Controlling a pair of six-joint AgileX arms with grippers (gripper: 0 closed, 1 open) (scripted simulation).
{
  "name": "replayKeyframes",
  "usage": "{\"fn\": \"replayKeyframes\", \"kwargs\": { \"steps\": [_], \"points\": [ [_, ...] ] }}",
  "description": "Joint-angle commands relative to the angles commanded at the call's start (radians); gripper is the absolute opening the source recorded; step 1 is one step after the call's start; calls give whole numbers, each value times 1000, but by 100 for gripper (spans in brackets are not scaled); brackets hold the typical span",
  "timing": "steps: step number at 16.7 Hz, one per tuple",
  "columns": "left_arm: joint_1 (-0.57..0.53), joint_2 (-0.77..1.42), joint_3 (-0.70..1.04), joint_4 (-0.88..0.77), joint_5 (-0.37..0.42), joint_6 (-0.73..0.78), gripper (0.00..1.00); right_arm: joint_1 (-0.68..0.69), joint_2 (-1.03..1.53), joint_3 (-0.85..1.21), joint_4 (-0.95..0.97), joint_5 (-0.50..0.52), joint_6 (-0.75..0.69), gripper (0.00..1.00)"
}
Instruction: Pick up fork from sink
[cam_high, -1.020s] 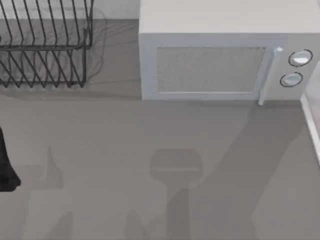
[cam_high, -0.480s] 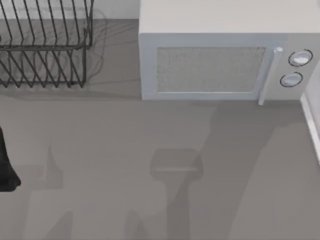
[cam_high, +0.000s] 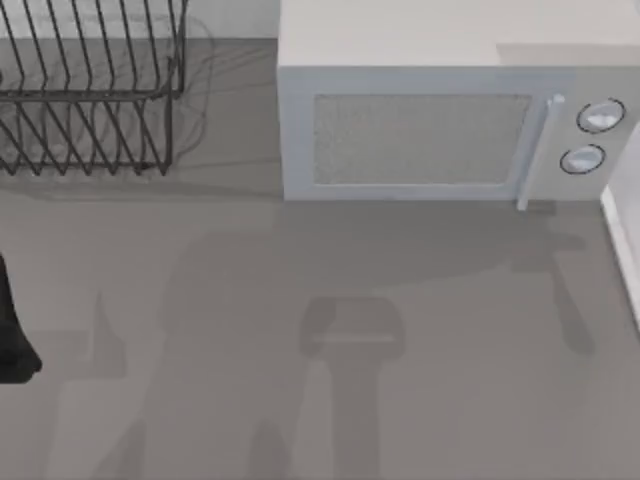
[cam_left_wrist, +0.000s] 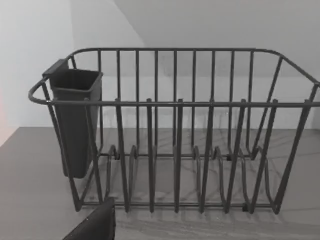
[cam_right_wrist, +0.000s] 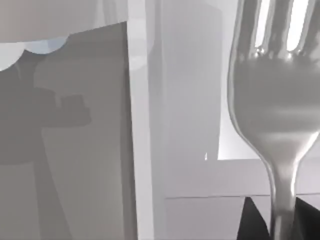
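Fork (cam_right_wrist: 274, 100) seen very close in the right wrist view, shiny silver, with the tines pointing away from the right gripper (cam_right_wrist: 280, 227) and running out of the picture at its edge. Broad head narrowing into a thin neck, and this neck passing down between two dark finger parts. Right gripper clenched on the fork at the handle, the dark parts touching it on both sides. Fork lifted, touching no surface. Behind it pale upright panels and a grey face with shadows on it; cannot tell exactly what these are.

From the top view: white microwave (cam_high: 430, 130) standing at the back of the grey counter (cam_high: 300, 400), its door closed, a slim upright handle (cam_high: 522, 150) at the door's right side and two round knobs (cam_high: 590, 135) further right, one above the other. Black wire dish rack (cam_high: 90, 90) at the back left, apart from the microwave. Left arm (cam_high: 12, 330) parked at the left edge of the table. White rim (cam_high: 622, 250) at the right edge.

In the left wrist view: same dish rack facing the camera, upright, with a dark cutlery cup (cam_left_wrist: 75, 120) hanging on one end wall. Dark part of the left gripper (cam_left_wrist: 95, 226) low in front of the rack, not touching it; open or closed, cannot tell.
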Motion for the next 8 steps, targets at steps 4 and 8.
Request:
{"fn": "replayKeyframes", "kwargs": {
  "steps": [4, 8],
  "points": [
    [0, 0, 0, 0, 0, 0, 100, 197, -232, -116, -52, 8, 200, 0],
    [0, 0, 0, 0, 0, 0, 100, 396, -372, -280, -54, 3, 384, 0]
  ]
}}
